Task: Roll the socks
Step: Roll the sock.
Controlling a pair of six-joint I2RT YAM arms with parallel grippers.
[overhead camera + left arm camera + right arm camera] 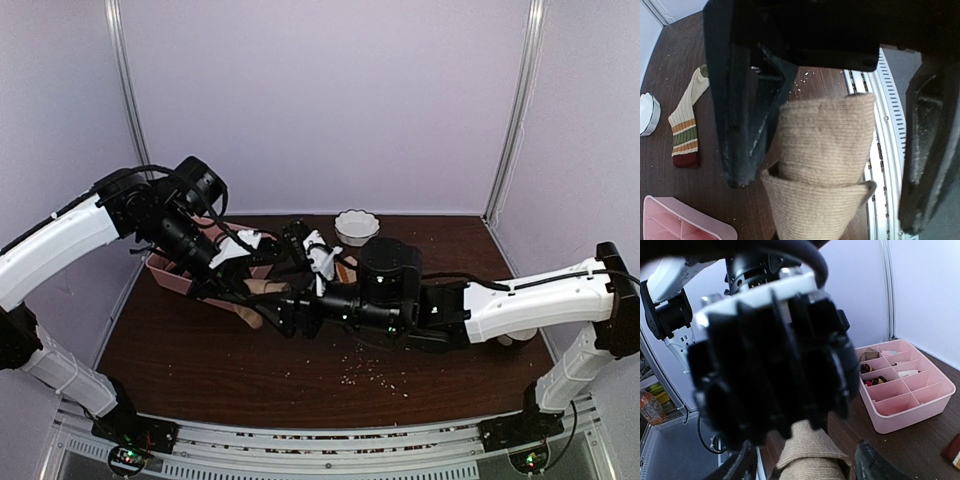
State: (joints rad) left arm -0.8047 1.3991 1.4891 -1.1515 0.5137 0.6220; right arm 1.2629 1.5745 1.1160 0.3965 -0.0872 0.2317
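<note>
The job looks to be in its early part. The tan sock (825, 150) is up off the tabletop (705, 205) and doubled over on itself, one thick fold lying across another, but it is a loose fold, not a tight roll. The striped sock (685, 125) lies flat and unrolled on the tabletop, well apart from both arms, near the white bowl (647, 115), so at least one whole sock is left to do. The left gripper (780, 370) is closed almost tight. Its fingertips cannot be seen, but the tan sock runs out from under it and hangs in the air with nothing else bearing it, so I judge it is pinched there. The right gripper (805, 467) faces the left one and straddles the folded part of the sock. Its jaws stand apart, one finger against the knit and the other with a clear gap beside it, so it has no hold yet. The sock sits between those fingers, roughly centred, in front of the pink tray (900, 426).
</note>
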